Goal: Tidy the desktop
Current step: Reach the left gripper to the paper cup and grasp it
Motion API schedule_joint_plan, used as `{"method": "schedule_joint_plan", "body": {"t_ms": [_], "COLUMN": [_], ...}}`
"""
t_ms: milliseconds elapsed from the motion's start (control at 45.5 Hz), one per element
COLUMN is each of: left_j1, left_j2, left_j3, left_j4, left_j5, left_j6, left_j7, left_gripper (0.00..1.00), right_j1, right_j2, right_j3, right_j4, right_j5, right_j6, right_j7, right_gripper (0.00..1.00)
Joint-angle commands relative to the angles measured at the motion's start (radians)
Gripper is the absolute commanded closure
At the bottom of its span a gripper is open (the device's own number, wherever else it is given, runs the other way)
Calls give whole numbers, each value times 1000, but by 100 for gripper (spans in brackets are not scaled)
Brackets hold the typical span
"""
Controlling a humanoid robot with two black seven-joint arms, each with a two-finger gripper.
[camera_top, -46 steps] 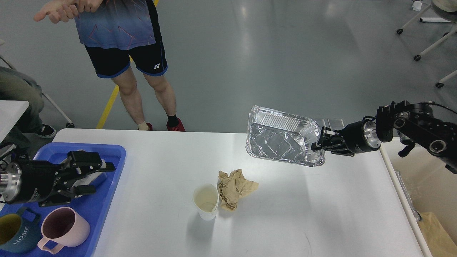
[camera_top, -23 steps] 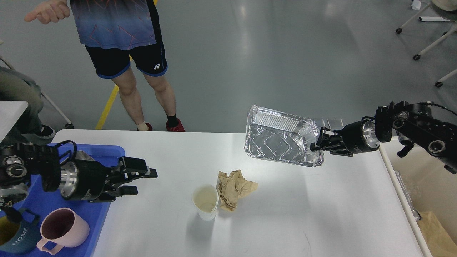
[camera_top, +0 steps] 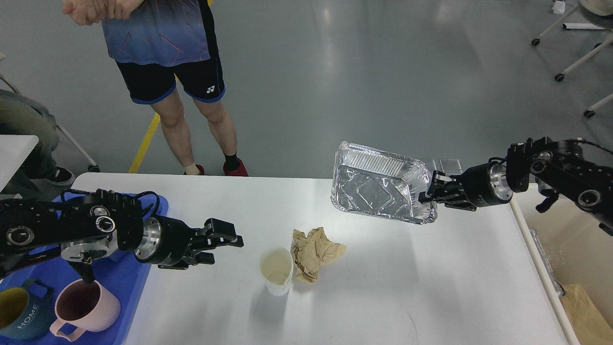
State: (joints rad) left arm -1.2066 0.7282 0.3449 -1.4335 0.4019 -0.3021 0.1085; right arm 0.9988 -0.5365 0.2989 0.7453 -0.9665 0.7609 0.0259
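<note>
The white desktop fills the lower part of the head view. On it stand a white paper cup and, touching its right side, a crumpled brown paper. My right gripper is shut on the right rim of a silver foil tray and holds it tilted above the desktop's far right. My left gripper is open and empty, well above the desktop, a short way left of the cup.
A blue plastic tray at the left edge holds a pink mug and a dark blue mug. A person stands beyond the far edge. A cream bin sits right of the desktop.
My left arm has swung right from over the blue tray to near the cup, jaws still open. The right gripper and foil tray have barely shifted.
</note>
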Motion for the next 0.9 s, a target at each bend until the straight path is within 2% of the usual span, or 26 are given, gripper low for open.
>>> {"method": "schedule_joint_plan", "body": {"t_ms": [0, 879], "left_j1": [18, 93], "left_j2": [-27, -190], "left_j3": [0, -1], "left_j4": [18, 123], "left_j5": [-1, -1], "left_j6": [5, 41], "left_j7": [-1, -4], "left_gripper": [18, 18], "right_j1": [0, -11], "right_j2": [0, -14], "right_j3": [0, 0], "right_j4": [0, 5], "right_j5": [0, 0], "right_j6": [0, 1], "right_j7": [0, 2], "right_gripper": [100, 100]}}
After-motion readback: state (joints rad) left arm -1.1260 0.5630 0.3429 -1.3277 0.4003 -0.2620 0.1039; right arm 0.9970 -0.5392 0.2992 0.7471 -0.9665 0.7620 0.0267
